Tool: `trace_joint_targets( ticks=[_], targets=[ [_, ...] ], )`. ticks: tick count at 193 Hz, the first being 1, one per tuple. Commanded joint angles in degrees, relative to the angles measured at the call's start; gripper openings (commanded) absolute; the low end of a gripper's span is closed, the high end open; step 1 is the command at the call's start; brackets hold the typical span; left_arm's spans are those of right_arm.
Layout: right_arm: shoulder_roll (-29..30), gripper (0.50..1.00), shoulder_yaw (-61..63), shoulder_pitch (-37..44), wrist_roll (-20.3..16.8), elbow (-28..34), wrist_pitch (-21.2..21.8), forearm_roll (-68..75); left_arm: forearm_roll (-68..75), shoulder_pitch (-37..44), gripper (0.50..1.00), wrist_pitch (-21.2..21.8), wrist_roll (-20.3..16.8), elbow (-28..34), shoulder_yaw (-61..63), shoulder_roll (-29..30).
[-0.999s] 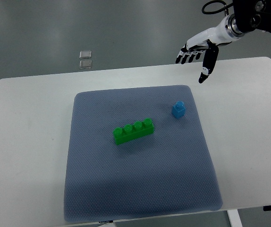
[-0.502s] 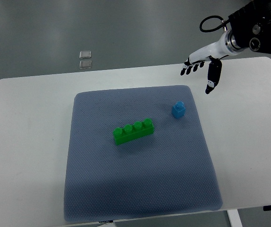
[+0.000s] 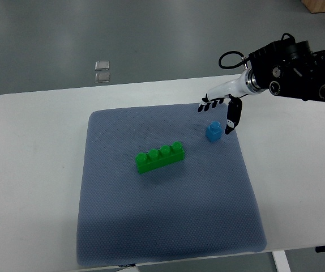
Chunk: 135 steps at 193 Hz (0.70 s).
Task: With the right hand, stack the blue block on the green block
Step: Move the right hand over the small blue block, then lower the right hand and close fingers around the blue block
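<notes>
A small blue block (image 3: 214,131) stands on the blue-grey mat (image 3: 168,215), at its upper right. A long green block (image 3: 160,157) with several studs lies near the mat's middle, to the left of and below the blue one. My right hand (image 3: 219,113) hangs just above and to the right of the blue block, fingers spread, thumb pointing down beside the block, holding nothing. Its arm comes in from the right edge. My left arm is out of view.
The mat lies on a white table (image 3: 26,170). Two small clear squares (image 3: 102,71) lie on the floor beyond the table's far edge.
My right hand has come down and to the left, from above the table's far right edge to right beside the blue block. The blocks have not moved.
</notes>
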Motion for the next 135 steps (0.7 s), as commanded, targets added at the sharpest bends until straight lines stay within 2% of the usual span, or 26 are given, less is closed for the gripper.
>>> trace_joint_targets(
  ticks=[1,27,44,135],
  targets=[
    [1.27,0.913,0.33,-1.61,-1.1,-1.22,-0.17,-1.02,0.0,0.07,1.0,-0.01,0.0,0.0,0.0,0.0],
    [2.24,0.913,0.94,-3.54,-1.63,-2.81,-2.02,-1.2,0.0,-0.02,1.0,-0.01,0.0,0.0,0.0,0.0],
    [2.68,0.913,3.49,-4.69,-3.65,-2.98,-2.19,-1.2,0.0,-0.02,1.0,-0.01,0.0,0.0,0.0,0.0],
    [3.56,0.909,3.84,-6.71,-3.91,-4.39,-3.86,-1.29,0.0,-0.02,1.0,-0.01,0.0,0.0,0.0,0.0]
  ],
)
